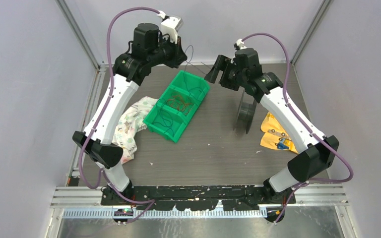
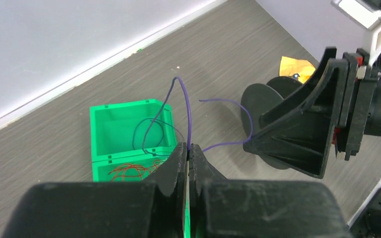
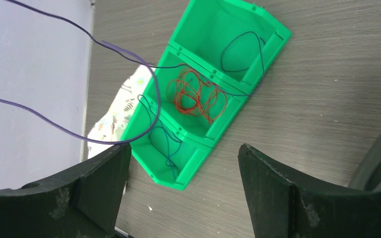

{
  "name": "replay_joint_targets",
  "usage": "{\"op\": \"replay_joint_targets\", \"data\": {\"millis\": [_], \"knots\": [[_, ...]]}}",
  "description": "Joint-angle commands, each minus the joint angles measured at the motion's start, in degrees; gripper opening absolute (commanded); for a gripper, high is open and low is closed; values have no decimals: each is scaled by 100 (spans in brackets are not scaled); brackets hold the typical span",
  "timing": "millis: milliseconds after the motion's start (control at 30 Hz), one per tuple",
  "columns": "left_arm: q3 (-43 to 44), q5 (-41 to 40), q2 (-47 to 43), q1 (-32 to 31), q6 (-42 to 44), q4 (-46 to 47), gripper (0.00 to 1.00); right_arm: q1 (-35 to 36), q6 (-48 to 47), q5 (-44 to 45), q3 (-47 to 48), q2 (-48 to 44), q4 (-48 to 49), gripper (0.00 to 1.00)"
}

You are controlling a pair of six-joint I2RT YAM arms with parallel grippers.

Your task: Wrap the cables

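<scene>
My left gripper (image 1: pixel 182 51) is raised above the far end of the green bin (image 1: pixel 155 122) and is shut on a thin purple cable (image 2: pixel 189 114). The cable loops up from the shut jaws (image 2: pixel 189 147). One strand runs down into the bin (image 2: pixel 99 124). Another strand (image 3: pixel 54 126) reaches the tip of one finger (image 3: pixel 101 181) of my right gripper. My right gripper (image 1: pixel 218 69) is open and empty, facing the left one, with the bin (image 3: pixel 188 171) below its midpoint (image 3: pixel 183 148). A reddish-orange cable tangle (image 3: pixel 196 94) lies in the middle compartment. Dark blue cables (image 3: pixel 171 144) lie in the end compartments.
A black two-flanged spool (image 1: pixel 245 113) stands on edge right of the bin and also shows in the left wrist view (image 2: pixel 258 101). A yellow packet (image 1: pixel 274 134) lies at the right. A patterned cloth (image 1: pixel 131 124) lies left of the bin. Grey walls close in on both sides.
</scene>
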Motion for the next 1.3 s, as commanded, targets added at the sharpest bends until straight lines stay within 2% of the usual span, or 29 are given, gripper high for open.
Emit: {"op": "replay_joint_targets", "data": {"millis": [0, 233, 467, 533, 667, 867, 1267], "knots": [[-16, 348, -139, 24, 23, 126, 1, 28, 345, -88, 462, 29, 499, 84], [-29, 369, -165, 24, 75, 71, 1, 27, 466, -159, 547, 189, 666, 83], [-59, 201, -128, 32, 171, 3, 1, 28, 543, -391, -72, -322, 1519, 82], [-54, 226, -107, 41, 167, -14, 1, 18, 472, -276, -134, -383, 1470, 82], [-96, 233, -134, 50, 293, -81, 1, -24, 296, -26, 262, -175, 777, 82], [-257, 259, -183, 81, 321, -36, 1, -158, 438, -43, -94, -357, 1166, 83], [-294, 239, 6, 222, 111, 67, 1, -189, 428, -825, -647, -609, 1910, 83]]}}
